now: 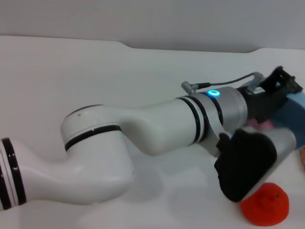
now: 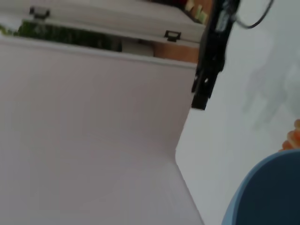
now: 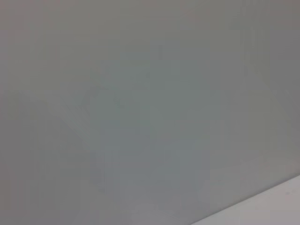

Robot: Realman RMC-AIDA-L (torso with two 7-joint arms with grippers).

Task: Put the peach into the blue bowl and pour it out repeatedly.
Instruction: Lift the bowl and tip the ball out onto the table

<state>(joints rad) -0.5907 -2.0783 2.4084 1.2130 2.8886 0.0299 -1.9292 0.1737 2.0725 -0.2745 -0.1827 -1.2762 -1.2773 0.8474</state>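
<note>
Reaching across the white bench (image 1: pixel 71 71), the left arm (image 1: pixel 143 126) fills the head view. Its claw (image 1: pixel 281 88) is at the blue bowl (image 1: pixel 296 119) near the right edge; whether it is clenched or released I cannot tell. A bit of the pink peach (image 1: pixel 261 124) shows just under the claw, beside the bowl. An orange-red fruit (image 1: pixel 266 204) lies nearer to the robot than the claw.

From the left wrist, the bowl's rim (image 2: pixel 267 187) and a black finger (image 2: pixel 211 56) show.

From the right wrist, only a plain grey surface shows.
</note>
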